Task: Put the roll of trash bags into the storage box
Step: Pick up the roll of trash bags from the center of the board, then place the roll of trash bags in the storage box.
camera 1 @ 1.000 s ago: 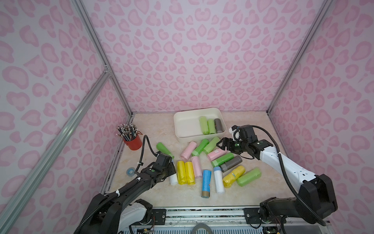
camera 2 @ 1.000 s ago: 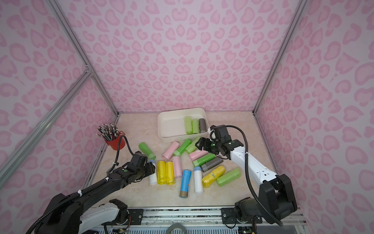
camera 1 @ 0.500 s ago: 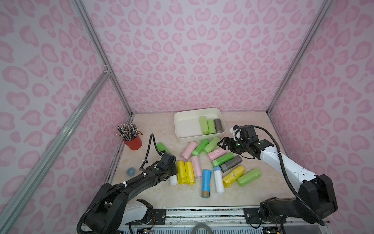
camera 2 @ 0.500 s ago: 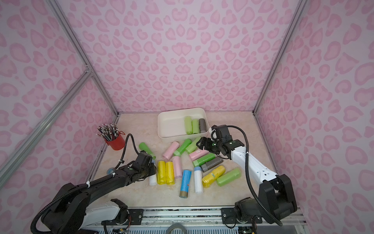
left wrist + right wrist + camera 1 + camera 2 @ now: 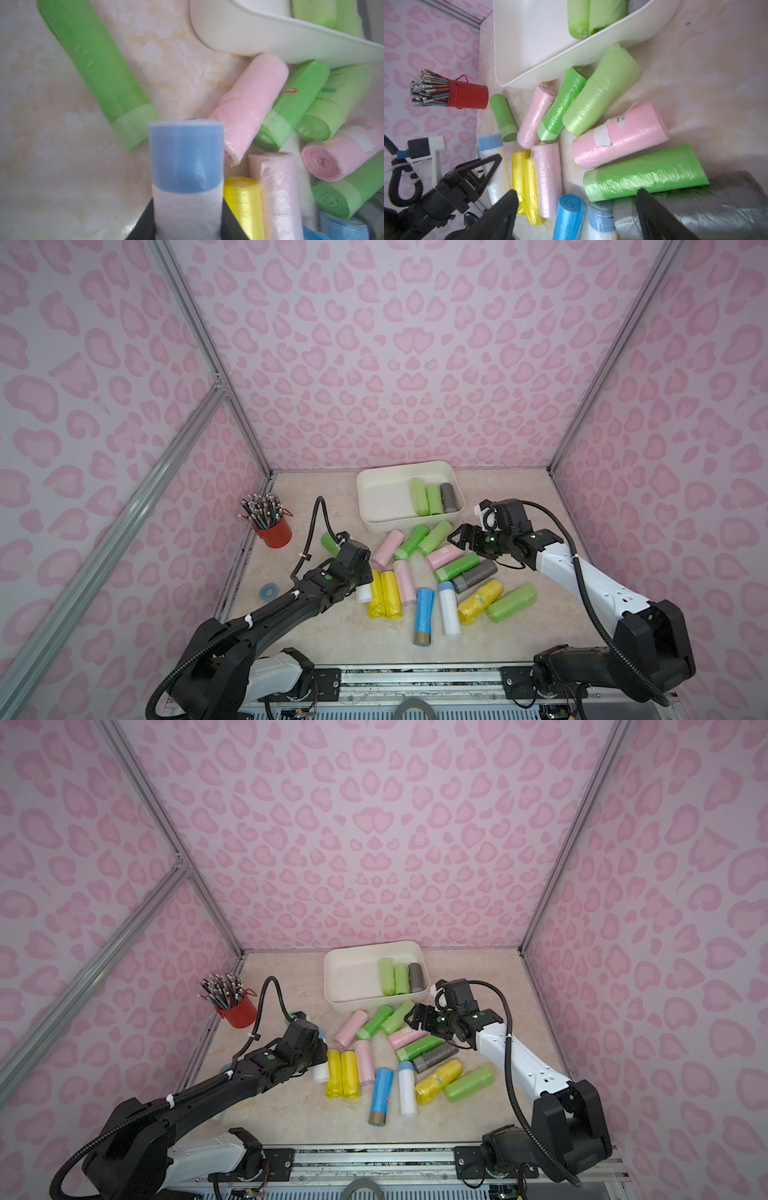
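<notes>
Roll of trash bags (image 5: 186,158), white with a blue band, is held up off the counter (image 5: 52,166), grasped across its middle by the left hand (image 5: 187,226). It looks light, soft and slippery, so this hold seems right; the storage box (image 5: 259,35) stands ahead of the hand.

You are seeing the left arm (image 5: 266,614) and the right arm (image 5: 615,597) both wearing black joint housings and white shells. The left arm's white shell is lying just beside the silver rail (image 5: 415,674), the right arm's farther from it. Ribbed black cables (image 5: 320,510) are running along each arm, pinned by white zip ties (image 5: 248,619). A green dot (image 5: 327,577) is glowing on each wrist. The left claw (image 5: 188,207) and the right claw (image 5: 577,191) are showing black triangular fingers (image 5: 490,164).
</notes>
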`<state>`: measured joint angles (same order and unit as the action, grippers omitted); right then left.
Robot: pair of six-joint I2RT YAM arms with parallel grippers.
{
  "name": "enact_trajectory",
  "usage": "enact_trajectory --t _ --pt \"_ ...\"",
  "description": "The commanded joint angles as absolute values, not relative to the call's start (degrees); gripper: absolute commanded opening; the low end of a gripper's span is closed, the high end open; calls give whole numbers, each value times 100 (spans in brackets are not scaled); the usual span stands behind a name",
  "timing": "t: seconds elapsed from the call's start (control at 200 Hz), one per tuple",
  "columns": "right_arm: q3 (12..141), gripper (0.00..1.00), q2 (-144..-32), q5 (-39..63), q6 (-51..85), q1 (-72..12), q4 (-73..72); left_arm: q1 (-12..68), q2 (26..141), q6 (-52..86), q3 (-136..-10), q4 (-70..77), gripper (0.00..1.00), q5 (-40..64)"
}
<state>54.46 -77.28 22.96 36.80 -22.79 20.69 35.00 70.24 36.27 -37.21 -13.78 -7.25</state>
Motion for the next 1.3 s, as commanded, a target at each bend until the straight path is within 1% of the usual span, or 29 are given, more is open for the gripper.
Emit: enact_trajectory --t 0.0,0.215,0.35,0.705,0.916,1.161,1.291 --pt "5396 90 -7706 2406 3656 -2269 2057 3481 7020 3581 -3972 -1292 27 -747" --pt "5392 91 -7641 2554 3569 -2257 2057 3408 7277 3387 -4624 -1010 26 -691" --pt "5395 91 -7657 2566 3568 -2226 2041 3174 7616 3204 -5141 -517 26 -325" --pt "5423 91 -7591 2703 3546 -2110 2057 2879 9159 2883 -6853 -200 24 311" --pt "5379 91 -7557 2789 3500 -1974 2116 2883 10062 2852 -7670 -58 23 625" --pt "5266 91 -7394 2830 3472 -1807 2167 2866 11128 2668 -8915 -395 23 578" --pt "5213 91 -7343 2829 3454 -1741 2200 2848 11529 2626 -9299 -552 23 523"
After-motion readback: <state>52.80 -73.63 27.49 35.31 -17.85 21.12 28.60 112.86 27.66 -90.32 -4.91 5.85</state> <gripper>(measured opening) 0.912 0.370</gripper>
